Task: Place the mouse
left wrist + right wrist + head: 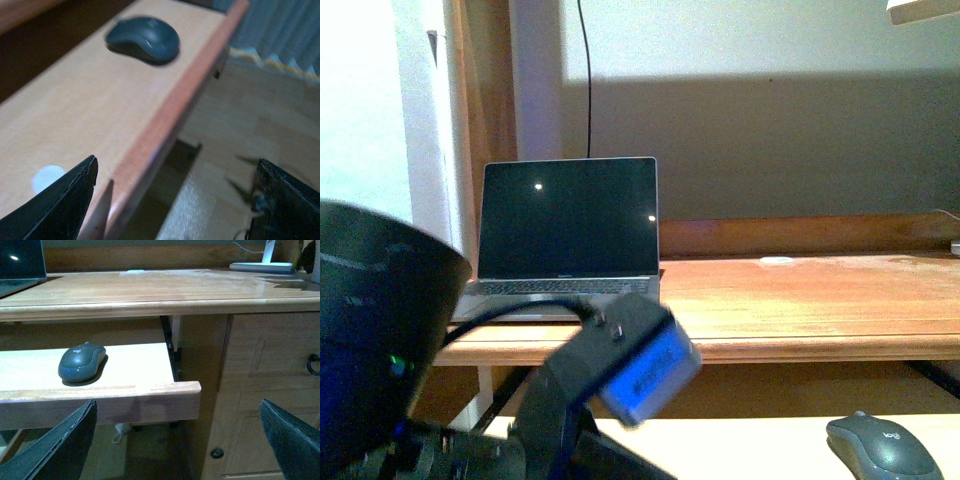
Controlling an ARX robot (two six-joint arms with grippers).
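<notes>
Left tool [176,160] and right tool [177,402] gape empty, mouse [82,362] on shelf [140,390], logo unreadable.

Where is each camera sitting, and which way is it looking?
Front view: on the robot's body, facing the desk and laptop; its left arm fills the lower left.
Left wrist view: on the left arm, looking along the pull-out shelf towards the mouse; the open left end effector shows.
Right wrist view: on the right arm, facing the shelf's front edge; the open right end effector shows.
All three share the mouse.
</notes>
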